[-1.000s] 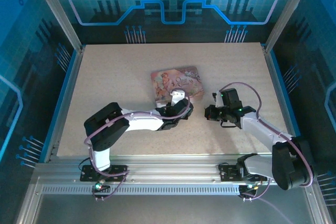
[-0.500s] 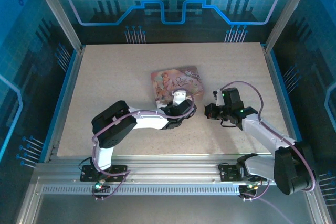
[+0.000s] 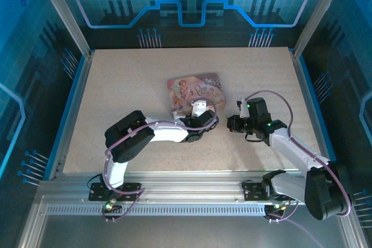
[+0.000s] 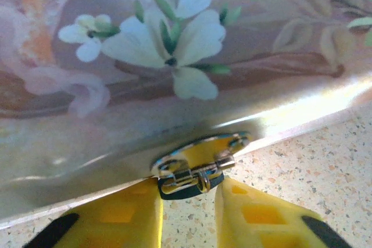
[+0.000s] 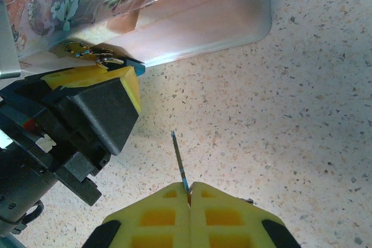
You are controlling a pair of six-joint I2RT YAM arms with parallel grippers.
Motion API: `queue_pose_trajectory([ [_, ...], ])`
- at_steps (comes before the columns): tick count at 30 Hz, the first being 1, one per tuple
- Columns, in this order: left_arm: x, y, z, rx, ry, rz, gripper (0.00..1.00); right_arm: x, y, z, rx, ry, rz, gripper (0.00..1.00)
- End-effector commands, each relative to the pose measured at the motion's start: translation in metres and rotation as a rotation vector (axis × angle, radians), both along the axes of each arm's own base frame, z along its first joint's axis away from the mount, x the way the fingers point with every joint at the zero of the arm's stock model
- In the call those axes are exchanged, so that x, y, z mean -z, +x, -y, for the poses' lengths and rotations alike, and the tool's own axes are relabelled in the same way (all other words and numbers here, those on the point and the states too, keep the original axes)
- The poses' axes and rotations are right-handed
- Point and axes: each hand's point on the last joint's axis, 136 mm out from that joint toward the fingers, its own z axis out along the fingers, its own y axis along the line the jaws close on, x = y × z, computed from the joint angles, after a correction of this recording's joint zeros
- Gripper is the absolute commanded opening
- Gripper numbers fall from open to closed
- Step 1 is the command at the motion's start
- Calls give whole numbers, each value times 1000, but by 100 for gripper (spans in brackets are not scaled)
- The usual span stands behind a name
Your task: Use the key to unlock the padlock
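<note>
Reaching in with elbow folded, left gripper point(image 3: 200, 113) at the near edge of the tin point(image 3: 195, 88), fingers point(image 4: 128, 219) nipping the padlock point(image 4: 192, 181). Hovering just right of the tin with the right gripper point(image 5: 189, 193), pads pressed together on the key point(image 5: 178, 158), aimed tinward.

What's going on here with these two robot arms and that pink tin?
The robot is trying to unlock a small padlock that sits at the clasp on the front edge of the pink tin. The left gripper is closed around the padlock, steadying it. The right gripper pinches the thin key, whose tip points toward the lock but is apart from it, with bare table between them. The key is not yet in the lock.
</note>
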Motion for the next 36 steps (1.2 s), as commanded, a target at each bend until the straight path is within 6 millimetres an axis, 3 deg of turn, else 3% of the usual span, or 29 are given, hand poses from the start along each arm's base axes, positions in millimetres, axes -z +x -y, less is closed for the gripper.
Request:
queue_pose_trajectory([
  [1, -8, 0, -8, -28, 21, -3, 22, 0, -5, -3, -6, 9, -2, 0],
  [21, -37, -14, -1, 116, -186, -163, 10, 7, -10, -12, -35, 34, -21, 0],
  [27, -29, -13, -2, 142, -234, -157, 29, 13, -12, -18, -44, 20, -35, 0],
  [31, -18, -10, 2, 131, -248, -164, 48, 15, -12, -22, -46, 8, -43, 0],
  [36, -13, 2, 4, 92, -228, -141, 54, 15, -13, -25, -44, -2, -40, 0],
])
